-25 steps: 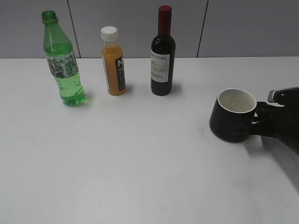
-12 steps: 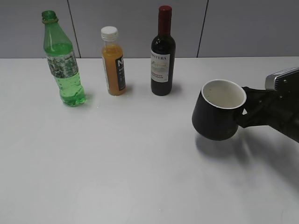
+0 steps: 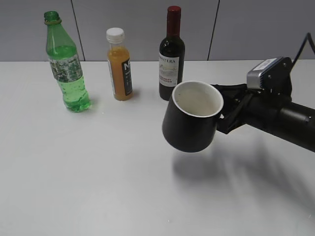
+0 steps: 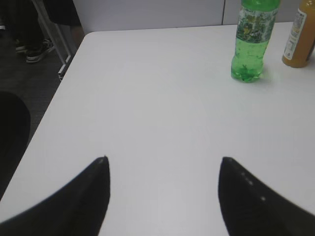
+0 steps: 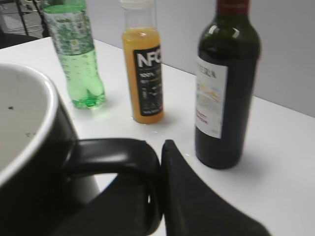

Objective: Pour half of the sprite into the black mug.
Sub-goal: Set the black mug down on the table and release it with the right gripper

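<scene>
The sprite [image 3: 64,64], a green bottle with a green cap, stands upright at the table's far left; it also shows in the left wrist view [image 4: 252,39] and the right wrist view [image 5: 75,54]. My right gripper [image 3: 227,117] is shut on the loop handle of the black mug [image 3: 192,117] and holds it in the air over the middle of the table, tilted a little. In the right wrist view the mug [image 5: 29,162] fills the lower left, its handle pinched by the gripper [image 5: 160,182]. My left gripper [image 4: 162,169] is open and empty over the table's left part.
An orange juice bottle [image 3: 119,65] with a white cap and a dark wine bottle [image 3: 171,55] stand to the right of the sprite, in a row along the back. The table's left edge [image 4: 59,88] shows in the left wrist view.
My right gripper has lifted the black mug off the table and carried it left toward the middle. The bottles have not moved.
</scene>
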